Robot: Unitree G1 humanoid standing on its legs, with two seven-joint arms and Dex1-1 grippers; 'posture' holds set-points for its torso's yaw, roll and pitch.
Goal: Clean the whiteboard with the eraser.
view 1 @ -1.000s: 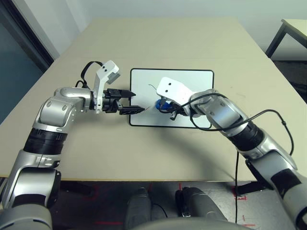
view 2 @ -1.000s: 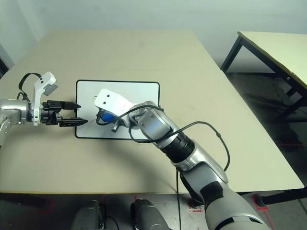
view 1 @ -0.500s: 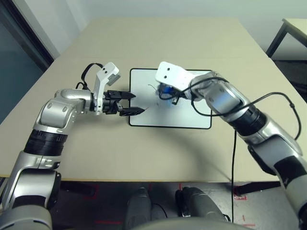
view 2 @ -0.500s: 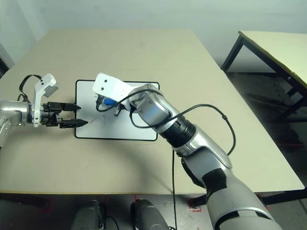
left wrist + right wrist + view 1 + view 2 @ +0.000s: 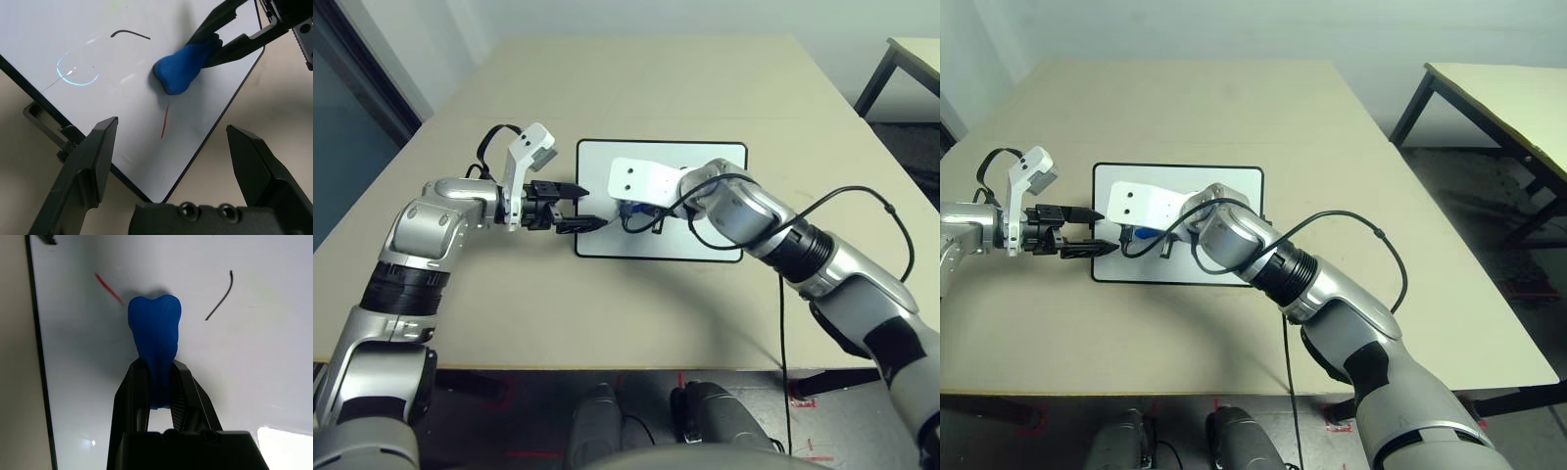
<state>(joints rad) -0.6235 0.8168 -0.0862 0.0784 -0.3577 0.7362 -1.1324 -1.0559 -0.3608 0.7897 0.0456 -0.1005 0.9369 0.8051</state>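
Wiping under way: small bright blue eraser block (image 5: 154, 340) pinched in right gripper (image 5: 157, 382), pressed on glossy white black-framed whiteboard (image 5: 705, 157) beside red stroke (image 5: 108, 289). Left gripper (image 5: 176, 161) spread, hovering near board's corner.

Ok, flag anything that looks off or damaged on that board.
Nothing damaged. The eraser looks squashed where the right claw pinches it, its free end bulging. The whiteboard bears a short red stroke and a dark squiggle.

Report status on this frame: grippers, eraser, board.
Right gripper shut on eraser, pressed to whiteboard. Left gripper open at board's edge. Red and dark marks remain.
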